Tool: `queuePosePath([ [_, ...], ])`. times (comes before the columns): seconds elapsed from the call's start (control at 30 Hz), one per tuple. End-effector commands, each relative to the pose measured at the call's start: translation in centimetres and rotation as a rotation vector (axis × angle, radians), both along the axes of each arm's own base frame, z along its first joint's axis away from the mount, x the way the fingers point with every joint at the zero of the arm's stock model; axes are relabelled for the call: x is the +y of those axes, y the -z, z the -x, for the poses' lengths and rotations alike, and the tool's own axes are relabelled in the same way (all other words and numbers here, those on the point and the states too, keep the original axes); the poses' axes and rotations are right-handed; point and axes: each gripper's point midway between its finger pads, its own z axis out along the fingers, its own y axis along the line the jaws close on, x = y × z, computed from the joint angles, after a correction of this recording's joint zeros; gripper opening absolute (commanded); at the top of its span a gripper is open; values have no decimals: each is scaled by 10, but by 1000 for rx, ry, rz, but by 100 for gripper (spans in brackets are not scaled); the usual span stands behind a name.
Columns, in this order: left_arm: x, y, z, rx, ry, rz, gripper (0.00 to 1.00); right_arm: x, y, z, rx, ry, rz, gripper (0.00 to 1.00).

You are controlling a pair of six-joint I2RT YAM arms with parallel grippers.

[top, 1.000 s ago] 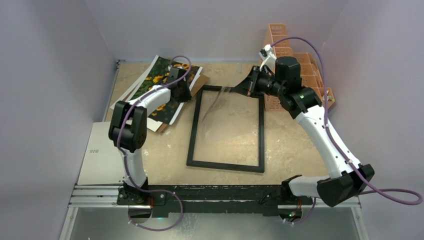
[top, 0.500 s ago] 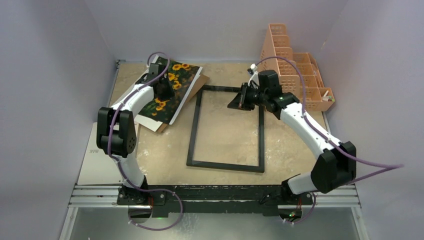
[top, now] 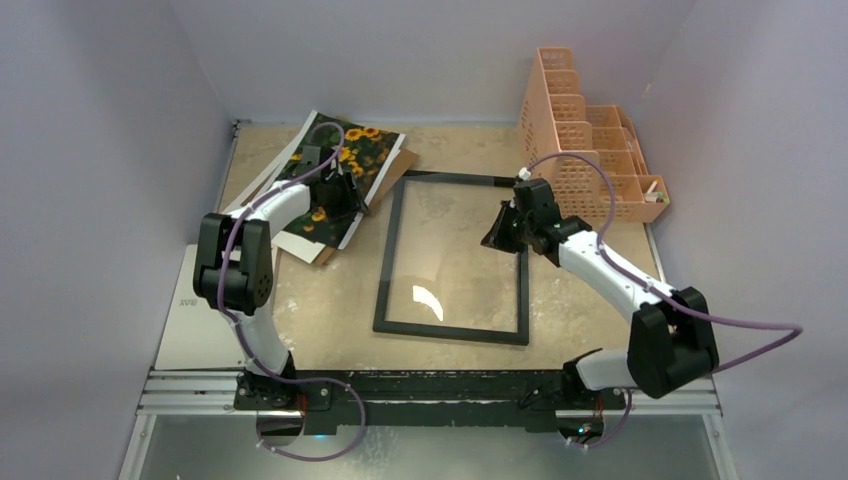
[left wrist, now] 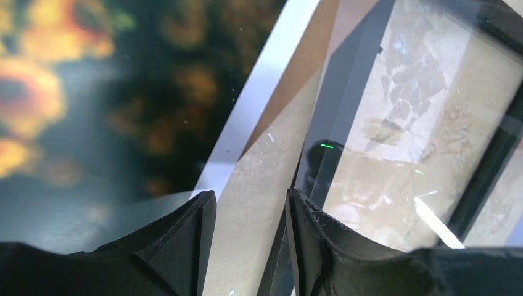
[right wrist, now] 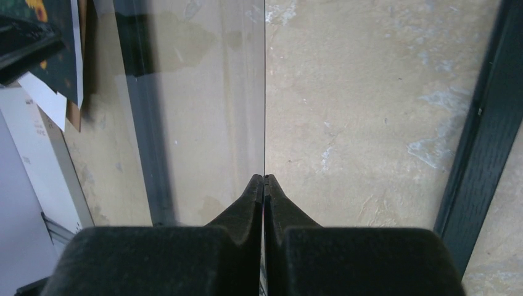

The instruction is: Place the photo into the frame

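Three steps remain, by my reading: setting down the glass pane, lifting the photo [top: 370, 155] and laying it in the frame [top: 386, 270]. At far left the photo lies face up on a brown backing board [top: 318, 252], wholly outside the frame. The left claw [left wrist: 250, 196] hovers low over its white border, fingers apart and holding nothing (bare desk [left wrist: 256, 172] shows through the gap). Mid-desk, the black frame lies flat with none of the print inside. The right claw [right wrist: 264, 179] is pinched tight on the edge of the glass pane [top: 428, 300] above the frame's right side; whether the pane sits flat or tilted I cannot tell. Farthest right stands a peach mesh organizer [top: 580, 140].
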Motion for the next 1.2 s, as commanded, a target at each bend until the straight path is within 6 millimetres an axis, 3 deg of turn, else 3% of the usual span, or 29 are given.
queuePosePath([
  [0.0,-21,-19,0,-71,91,106,49,-17,-16,-15,-118,143,-7,0],
  [0.4,-46,3,9,-10,156,189,50,-5,6,-2,-53,109,-85,0],
  [0.8,-58,16,7,-1,197,134,45,-21,39,13,94,98,50,0],
  [1.17,-63,43,18,70,202,110,45,-20,43,19,128,99,46,0],
])
